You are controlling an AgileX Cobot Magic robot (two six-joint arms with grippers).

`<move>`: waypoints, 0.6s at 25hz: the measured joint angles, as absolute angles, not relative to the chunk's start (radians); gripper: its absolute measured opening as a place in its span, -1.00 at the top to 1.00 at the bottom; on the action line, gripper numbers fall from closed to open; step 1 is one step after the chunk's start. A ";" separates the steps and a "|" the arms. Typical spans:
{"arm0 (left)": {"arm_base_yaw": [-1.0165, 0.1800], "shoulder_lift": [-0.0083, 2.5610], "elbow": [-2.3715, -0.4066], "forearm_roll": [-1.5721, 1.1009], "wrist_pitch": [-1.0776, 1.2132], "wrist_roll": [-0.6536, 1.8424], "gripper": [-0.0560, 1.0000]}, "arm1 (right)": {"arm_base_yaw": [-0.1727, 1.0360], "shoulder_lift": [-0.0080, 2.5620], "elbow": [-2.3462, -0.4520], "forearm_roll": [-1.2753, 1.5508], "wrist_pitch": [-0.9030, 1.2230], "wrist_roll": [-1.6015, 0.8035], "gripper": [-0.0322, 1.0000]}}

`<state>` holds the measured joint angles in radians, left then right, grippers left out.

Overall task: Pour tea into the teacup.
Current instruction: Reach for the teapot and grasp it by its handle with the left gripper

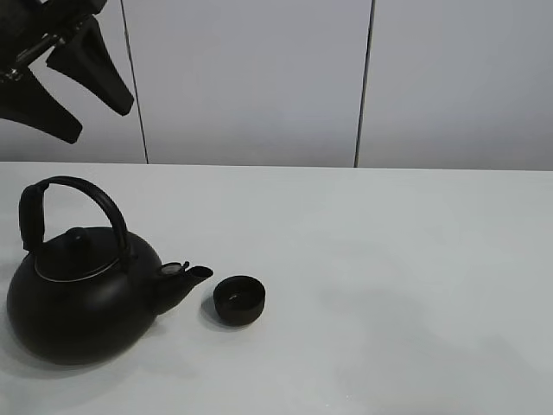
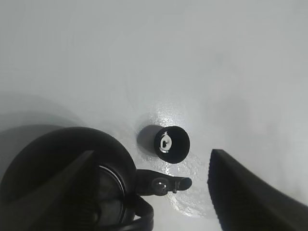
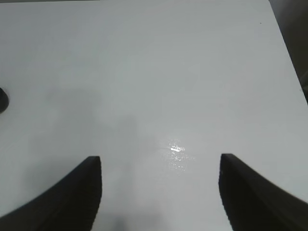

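Matte black jaws, broad-based, tapering to blunt tips.

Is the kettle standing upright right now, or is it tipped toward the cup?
Upright. The kettle sits flat on the table, its handle arched above the lid, spout beside the teacup, not over it.

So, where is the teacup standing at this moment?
In the exterior high view the teacup stands on the white table, left of the middle, just right of the spout of the kettle and apart from it.

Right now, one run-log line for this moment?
left end effector: open, raised over kettle | right end effector: open, empty | kettle: untouched | teacup: upright beside spout | pour: not started
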<state>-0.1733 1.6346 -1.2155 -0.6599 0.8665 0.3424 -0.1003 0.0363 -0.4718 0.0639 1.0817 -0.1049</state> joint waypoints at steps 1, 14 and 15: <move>-0.173 1.635 -1.216 -0.660 0.858 0.342 0.00 | -0.100 0.036 -0.472 0.064 1.082 -0.105 0.02; -0.173 1.635 -1.216 -0.664 0.693 0.474 0.00 | -0.100 0.036 -0.472 0.064 1.082 -0.105 0.02; -0.173 1.635 -1.216 -0.664 0.678 0.476 0.00 | -0.100 0.036 -0.472 0.064 1.082 -0.105 0.02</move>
<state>-0.1733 1.6346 -1.2155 -0.6640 0.6780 0.4759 -0.1003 0.0363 -0.4718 0.0639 1.0817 -0.1049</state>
